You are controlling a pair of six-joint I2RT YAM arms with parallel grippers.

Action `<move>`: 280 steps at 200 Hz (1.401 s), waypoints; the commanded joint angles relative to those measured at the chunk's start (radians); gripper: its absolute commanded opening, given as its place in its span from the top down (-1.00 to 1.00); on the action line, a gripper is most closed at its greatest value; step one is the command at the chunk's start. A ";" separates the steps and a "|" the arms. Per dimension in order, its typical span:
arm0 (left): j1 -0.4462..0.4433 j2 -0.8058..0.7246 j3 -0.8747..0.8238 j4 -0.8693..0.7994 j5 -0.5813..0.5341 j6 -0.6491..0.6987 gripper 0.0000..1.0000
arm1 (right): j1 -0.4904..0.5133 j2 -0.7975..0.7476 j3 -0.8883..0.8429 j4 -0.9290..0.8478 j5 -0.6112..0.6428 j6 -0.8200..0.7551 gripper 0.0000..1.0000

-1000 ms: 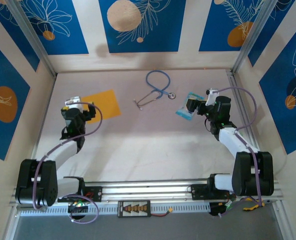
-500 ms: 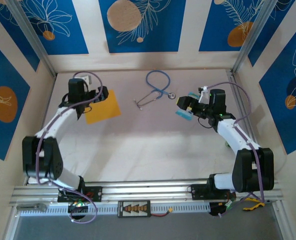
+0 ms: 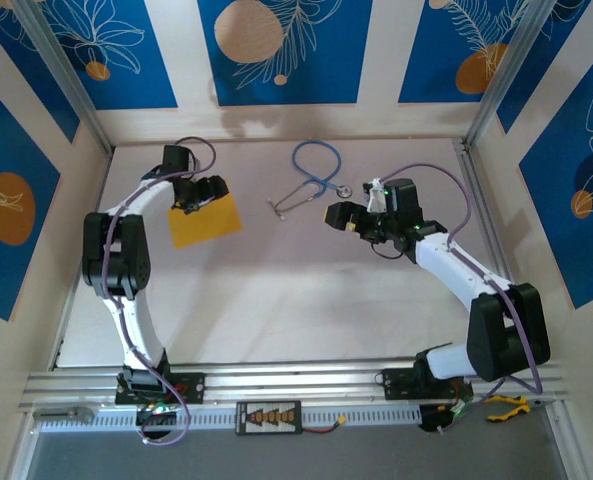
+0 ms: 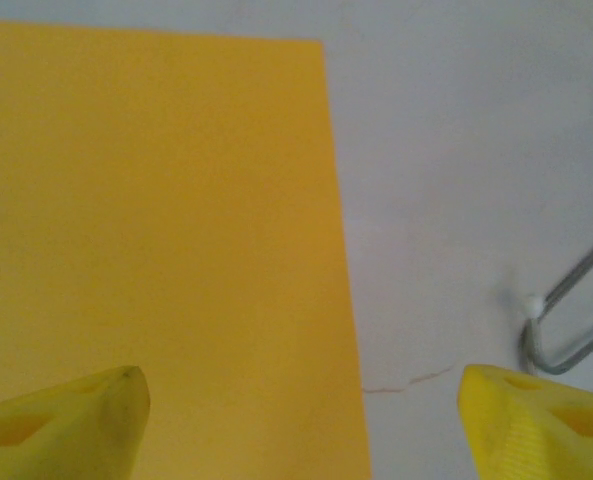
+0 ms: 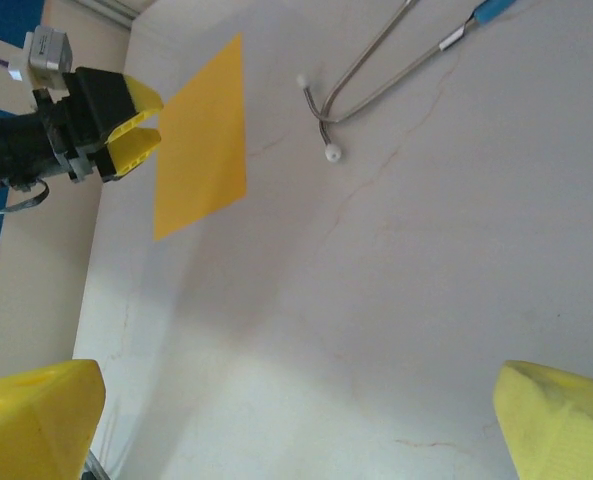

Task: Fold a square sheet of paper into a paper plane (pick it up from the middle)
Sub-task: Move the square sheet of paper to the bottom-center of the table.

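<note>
Folding has not begun: the square sheet of paper (image 3: 208,220) lies flat and uncreased at the far left of the table (image 3: 296,290), not yet lifted. The left gripper (image 3: 202,192) hangs over its far edge, fingers apart and straddling one side of the sheet; whether they touch it cannot be told. The right gripper (image 3: 338,215) waits wide open at mid-table, near a loose stethoscope (image 3: 311,183). Nothing here serves as a container.
</note>
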 commanded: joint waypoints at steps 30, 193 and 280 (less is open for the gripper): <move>0.003 0.058 0.009 -0.068 0.034 -0.025 -0.51 | 0.032 0.027 0.027 -0.032 0.030 0.052 -0.99; -0.113 -0.207 -0.590 0.110 0.055 -0.064 -0.29 | 0.035 -0.022 -0.006 -0.181 0.134 0.106 -0.97; -0.391 -0.322 -0.707 0.089 -0.011 -0.141 -0.30 | -0.037 -0.139 -0.079 -0.219 0.095 0.149 -0.98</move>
